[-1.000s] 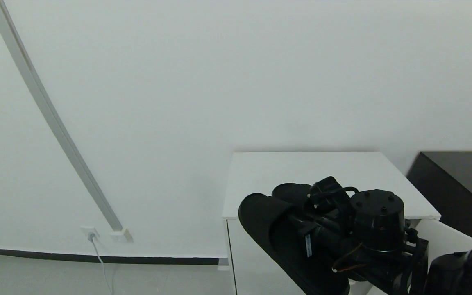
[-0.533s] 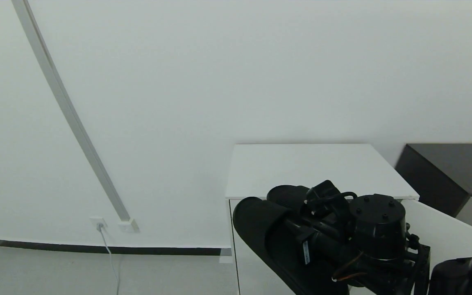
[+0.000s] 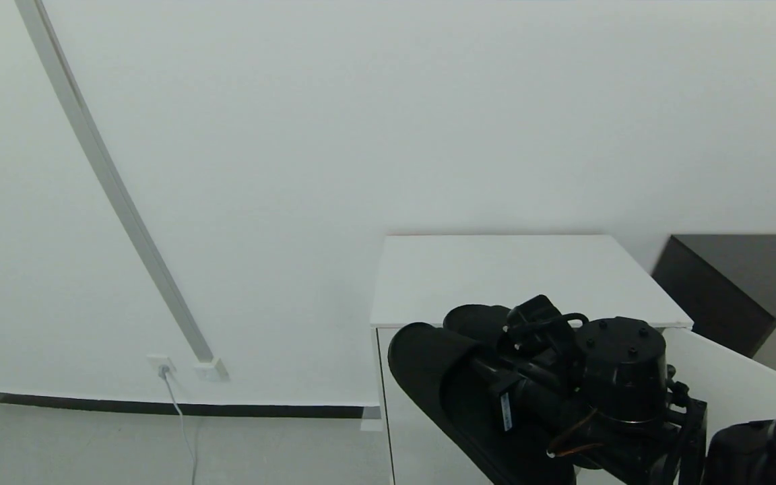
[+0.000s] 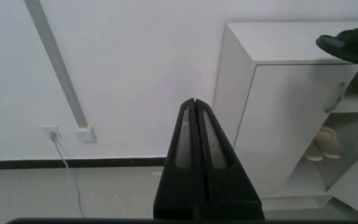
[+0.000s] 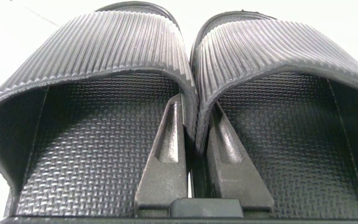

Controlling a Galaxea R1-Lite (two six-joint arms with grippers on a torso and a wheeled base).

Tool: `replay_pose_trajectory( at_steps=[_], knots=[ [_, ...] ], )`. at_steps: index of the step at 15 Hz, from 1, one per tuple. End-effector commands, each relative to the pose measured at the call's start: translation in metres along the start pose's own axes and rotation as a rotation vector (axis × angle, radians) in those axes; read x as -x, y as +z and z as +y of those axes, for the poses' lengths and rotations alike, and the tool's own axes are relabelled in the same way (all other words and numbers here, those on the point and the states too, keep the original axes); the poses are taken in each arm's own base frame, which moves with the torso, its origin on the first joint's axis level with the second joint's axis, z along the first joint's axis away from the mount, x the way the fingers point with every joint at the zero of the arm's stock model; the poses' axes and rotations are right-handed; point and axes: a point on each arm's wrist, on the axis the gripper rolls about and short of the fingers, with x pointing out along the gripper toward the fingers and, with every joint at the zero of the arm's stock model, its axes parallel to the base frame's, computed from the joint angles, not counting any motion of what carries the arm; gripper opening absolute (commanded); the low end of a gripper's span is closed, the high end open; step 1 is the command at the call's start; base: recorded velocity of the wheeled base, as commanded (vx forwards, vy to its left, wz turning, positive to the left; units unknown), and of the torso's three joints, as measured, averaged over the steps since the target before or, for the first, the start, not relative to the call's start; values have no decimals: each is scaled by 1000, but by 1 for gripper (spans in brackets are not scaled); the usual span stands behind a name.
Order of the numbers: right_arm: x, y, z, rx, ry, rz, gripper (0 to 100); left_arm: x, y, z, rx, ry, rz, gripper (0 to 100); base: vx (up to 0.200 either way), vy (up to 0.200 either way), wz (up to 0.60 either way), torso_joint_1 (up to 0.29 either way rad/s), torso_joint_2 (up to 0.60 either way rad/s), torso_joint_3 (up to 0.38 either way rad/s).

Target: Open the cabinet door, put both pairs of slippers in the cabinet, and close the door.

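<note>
Swung a touch since a second ago with the head camera alone, leaving the cabinet (image 3: 509,276) higher in frame; no slip of the black slippers (image 5: 117,62) against the right tool (image 5: 196,107). Clamped narrow on that pair, with one finger tucked under each strap and the two inner strap edges pinched together between them, toes pointing away from the wrist. Held in the air just in front of the cabinet's top edge, the open door (image 3: 738,377) close by on the tool's right. Probably light and rubbery: ribbed straps and pebbled footbeds good for grip, yet soft enough to bend, so expect some droop and swing about the pinch. Best kept by those adjoining strap edges, near the middle of the pair, and fed in toes first without squeezing harder. Left tool (image 4: 195,107) pressed fully together on nothing, with the cabinet ahead of it and well apart. Pale pair (image 4: 325,144) already inside the cabinet, lower than the held pair.
</note>
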Motion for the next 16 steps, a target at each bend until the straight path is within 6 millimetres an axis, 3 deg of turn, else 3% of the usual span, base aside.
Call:
replay_pose_trajectory(
  at_steps=[1, 16],
  knots=[
    [0, 0, 0, -1, 0, -3, 0, 0, 0, 0, 0, 1, 0, 0, 0, -200, 0, 2, -2, 7],
    [3, 3, 0, 7, 8, -17, 0, 0, 0, 0, 0, -1, 0, 0, 0, -200, 0, 3, 4, 2]
  ],
)
